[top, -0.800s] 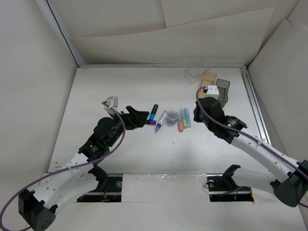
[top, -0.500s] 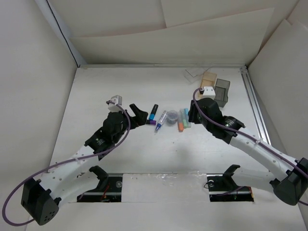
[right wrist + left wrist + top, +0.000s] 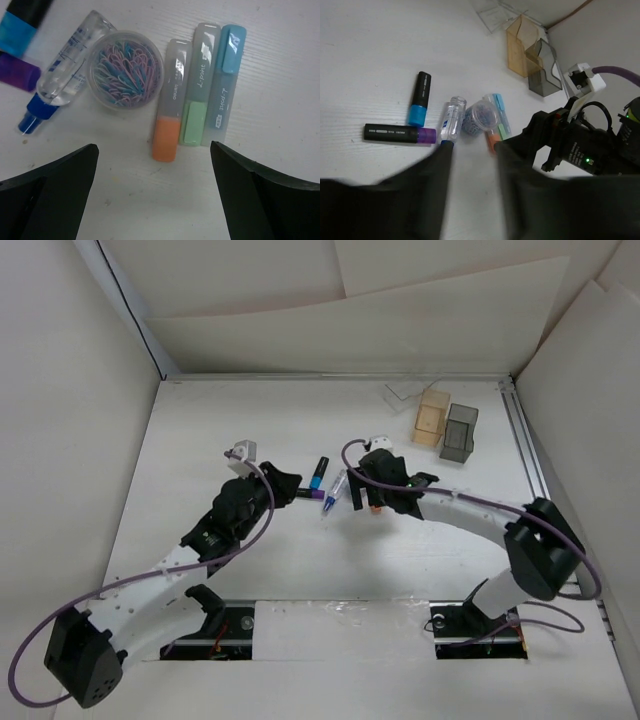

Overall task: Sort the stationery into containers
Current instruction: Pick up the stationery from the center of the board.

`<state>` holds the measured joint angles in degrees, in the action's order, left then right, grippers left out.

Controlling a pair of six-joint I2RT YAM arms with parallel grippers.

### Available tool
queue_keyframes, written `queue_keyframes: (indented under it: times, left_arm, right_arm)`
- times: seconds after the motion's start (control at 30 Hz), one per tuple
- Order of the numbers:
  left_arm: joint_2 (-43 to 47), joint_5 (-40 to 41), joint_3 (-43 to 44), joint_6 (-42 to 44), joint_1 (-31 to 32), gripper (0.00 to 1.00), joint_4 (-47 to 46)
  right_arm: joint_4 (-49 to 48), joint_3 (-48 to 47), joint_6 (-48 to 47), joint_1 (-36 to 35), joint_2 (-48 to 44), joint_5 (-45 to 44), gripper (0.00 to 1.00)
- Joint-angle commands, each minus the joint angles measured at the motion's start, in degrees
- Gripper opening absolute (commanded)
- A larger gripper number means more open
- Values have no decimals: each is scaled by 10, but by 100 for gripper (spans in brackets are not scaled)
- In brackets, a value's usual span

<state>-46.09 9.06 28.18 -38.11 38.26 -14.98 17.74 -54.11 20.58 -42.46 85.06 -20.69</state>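
At right-wrist corner, black marker (image 3: 17, 22) cropped

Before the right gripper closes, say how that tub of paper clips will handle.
The tub looks squat, so probably slides rather than tips. Its smooth clear wall may slip in a pinch. I cannot tell if it is lidded; clips might spill.

The white table (image 3: 250, 430) is showing a faint grain on its bare surface. Pale panels are enclosing it on three sides. The back panel (image 3: 400, 330) is standing behind the table's far edge, with a crease running across it. The left panel (image 3: 70, 440) is rising along the table's left side and the right panel (image 3: 590, 420) along its right side. A metal rail (image 3: 528, 460) is running down the table's right edge — far corner toward the near edge. A dark bar (image 3: 130, 310) is slanting up from the table's far left corner.
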Motion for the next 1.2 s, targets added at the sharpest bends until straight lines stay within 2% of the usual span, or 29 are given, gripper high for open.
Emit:
queue_keyframes:
  times: [0.0,0.07,0.17,0.2,0.23,0.33,0.6,0.83,0.87,1.0,1.17]
  left_arm:
    - [-48,-4,39,18,0,2,-44]
    - [-80,4,51,-1,0,0,-20]
    - [-96,4,46,-7,0,17,-15]
    - [-96,4,41,-12,0,26,-15]
    - [-96,4,35,-12,0,43,-21]
    - [-102,21,30,-12,0,50,-15]
    - [-155,28,35,0,-6,53,-21]
    - [-161,28,30,10,-11,57,-27]
    - [-167,28,30,10,-18,57,-27]
    - [-179,23,25,10,-24,54,-33]
    - [-190,6,25,10,-24,53,-44]
  right_arm:
    - [-69,-35,-36,-4,43,-1,100]
    - [-77,-50,-43,-4,71,-1,100]
    - [-84,-67,-54,1,97,14,100]
    - [-84,-75,-54,1,97,14,100]
    - [-84,-75,-54,1,104,6,100]
    - [-98,-81,-54,16,104,24,100]
    - [-111,-104,-59,28,131,54,82]
    - [-117,-130,-59,33,162,82,82]
    - [-117,-130,-59,33,169,82,78]
    - [-117,-130,-59,33,180,82,71]
    - [-117,-130,-48,33,180,77,71]
